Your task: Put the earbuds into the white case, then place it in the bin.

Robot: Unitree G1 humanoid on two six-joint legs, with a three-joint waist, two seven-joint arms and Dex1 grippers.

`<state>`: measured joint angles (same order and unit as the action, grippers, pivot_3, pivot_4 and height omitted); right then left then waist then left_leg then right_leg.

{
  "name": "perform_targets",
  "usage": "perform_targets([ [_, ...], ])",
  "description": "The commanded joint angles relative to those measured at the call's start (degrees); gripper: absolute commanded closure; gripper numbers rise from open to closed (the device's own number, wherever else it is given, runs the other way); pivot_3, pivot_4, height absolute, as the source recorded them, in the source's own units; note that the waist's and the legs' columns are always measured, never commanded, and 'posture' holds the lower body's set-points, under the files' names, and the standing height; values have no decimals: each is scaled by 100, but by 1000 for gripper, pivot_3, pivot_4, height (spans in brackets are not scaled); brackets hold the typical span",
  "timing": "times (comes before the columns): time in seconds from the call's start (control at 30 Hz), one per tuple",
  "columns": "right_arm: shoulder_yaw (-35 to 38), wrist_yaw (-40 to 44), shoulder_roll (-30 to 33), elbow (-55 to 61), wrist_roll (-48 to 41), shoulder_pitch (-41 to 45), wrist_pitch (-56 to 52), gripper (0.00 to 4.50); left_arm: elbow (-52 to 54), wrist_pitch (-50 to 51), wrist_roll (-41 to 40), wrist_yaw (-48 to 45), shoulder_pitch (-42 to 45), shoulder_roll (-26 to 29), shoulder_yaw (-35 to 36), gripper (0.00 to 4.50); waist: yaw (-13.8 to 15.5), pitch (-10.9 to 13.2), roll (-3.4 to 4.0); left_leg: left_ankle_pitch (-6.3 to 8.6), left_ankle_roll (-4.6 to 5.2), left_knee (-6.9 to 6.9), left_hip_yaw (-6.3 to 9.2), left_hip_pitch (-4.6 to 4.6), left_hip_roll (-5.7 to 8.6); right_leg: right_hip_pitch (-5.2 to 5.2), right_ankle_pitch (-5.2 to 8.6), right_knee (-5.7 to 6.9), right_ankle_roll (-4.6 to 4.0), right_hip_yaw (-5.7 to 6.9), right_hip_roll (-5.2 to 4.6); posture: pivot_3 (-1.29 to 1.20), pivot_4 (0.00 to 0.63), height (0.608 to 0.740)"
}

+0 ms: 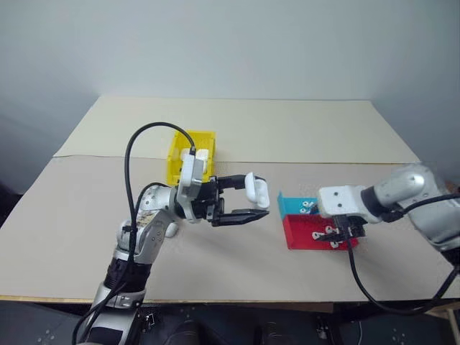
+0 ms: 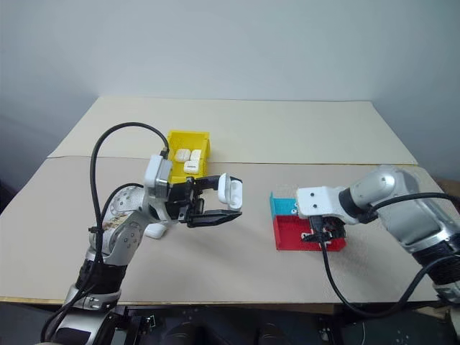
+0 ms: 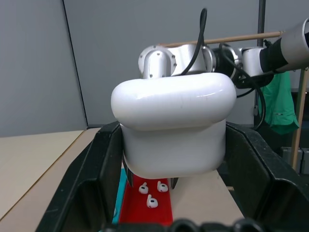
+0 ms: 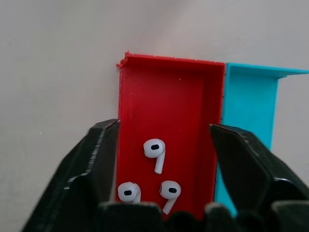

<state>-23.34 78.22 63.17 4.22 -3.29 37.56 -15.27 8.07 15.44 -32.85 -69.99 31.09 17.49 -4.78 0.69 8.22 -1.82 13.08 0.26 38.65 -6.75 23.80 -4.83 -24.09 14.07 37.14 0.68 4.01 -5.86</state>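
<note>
Holding the white case (image 1: 254, 188) between its two fingers, the left gripper (image 1: 244, 201) is hovering left of the red tray (image 1: 305, 235), with the bin (image 1: 188, 154) behind it.

In the right wrist view, the right gripper (image 4: 164, 159) is standing spread over the earbuds (image 4: 155, 150) inside that tray. Risk: fingers striking the tray walls could be jolting the earbuds away.

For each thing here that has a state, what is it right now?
left gripper: jaws shut on white case
white case: lid open, held above the table
right gripper: jaws open, hovering over red tray
red tray: holds three earbuds
cyan tray: beside the red tray
bin: holds white cases
</note>
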Motion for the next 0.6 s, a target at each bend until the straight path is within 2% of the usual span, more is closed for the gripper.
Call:
perform_targets([
  [0.03, 73, 142, -99, -200, 258, 137, 227, 1225, 276, -66, -138, 29, -53, 4, -7, 1647, -4, -1, 2, 0, 0, 0, 0, 0, -1, 0, 0, 0, 0, 0, 1, 0, 150, 740],
  [0.43, -117, 262, -744, -1297, 1098, 299, 825, 1225, 491, -54, -140, 256, -194, 101, -51, 1647, -1, -1, 7, -8, -14, 1, 0, -1, 0, 2, 0, -2, 0, 1, 1, 0, 150, 740],
  [0.5, -130, 300, -781, -1368, 1189, 296, 891, 1591, 518, -48, -156, 279, -205, 129, -44, 1647, 2, -1, 7, -10, -17, 0, -1, -1, 0, 2, 0, -3, 0, 1, 1, 0, 150, 740],
  [0.6, -114, 321, -823, -1446, 1286, 296, 962, 2400, 569, -32, -190, 309, -233, 176, -33, 1647, 0, 0, 7, -10, -17, 1, -1, 0, 0, 3, 0, -3, 0, 1, 1, 0, 150, 740],
])
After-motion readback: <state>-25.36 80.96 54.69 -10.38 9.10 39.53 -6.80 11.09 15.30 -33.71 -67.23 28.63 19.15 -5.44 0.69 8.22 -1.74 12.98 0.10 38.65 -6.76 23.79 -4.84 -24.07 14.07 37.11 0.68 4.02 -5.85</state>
